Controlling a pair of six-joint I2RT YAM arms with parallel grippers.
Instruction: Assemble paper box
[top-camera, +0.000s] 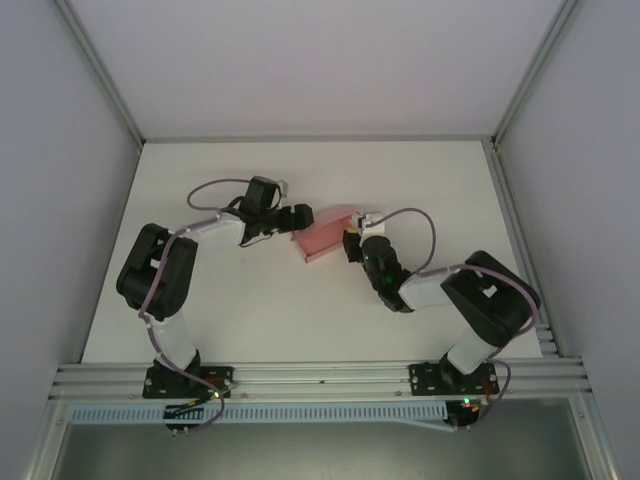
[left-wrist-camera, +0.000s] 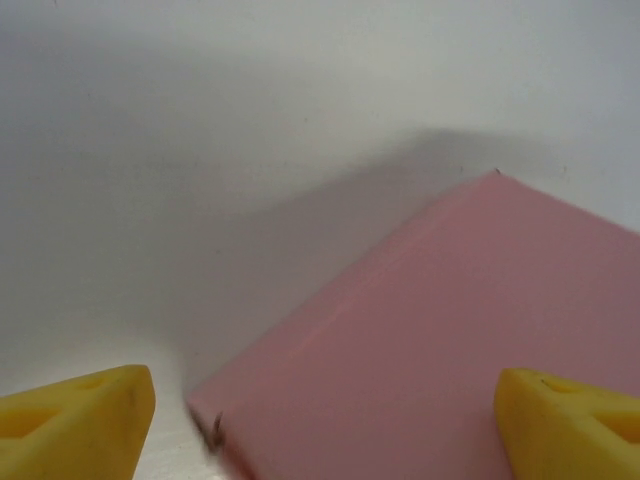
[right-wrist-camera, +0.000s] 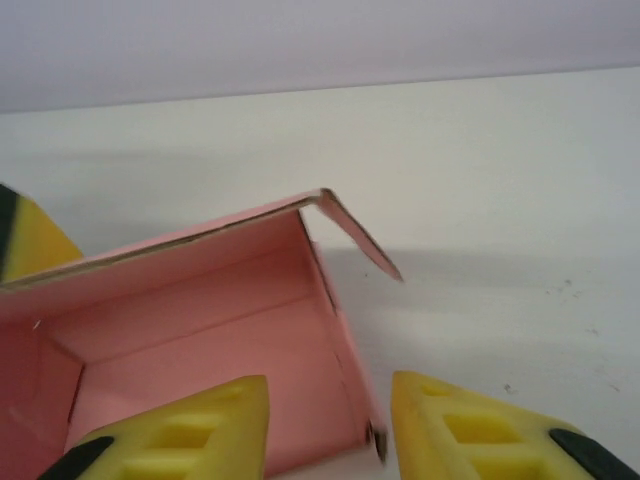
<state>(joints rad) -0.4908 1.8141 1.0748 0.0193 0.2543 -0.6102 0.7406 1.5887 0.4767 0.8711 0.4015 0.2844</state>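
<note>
Paper box (right-wrist-camera: 200, 330) on side, mouth toward right claw (right-wrist-camera: 330, 400), spread astride wall; left claw (left-wrist-camera: 325, 410) spread.

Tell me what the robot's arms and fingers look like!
The left arm and the right arm both have chunky black joints joined by white links. A thin purple-grey cable loops along each one. The left gripper and the right gripper have bright yellow, wedge-shaped fingers. The right ones also carry black patches.
</note>
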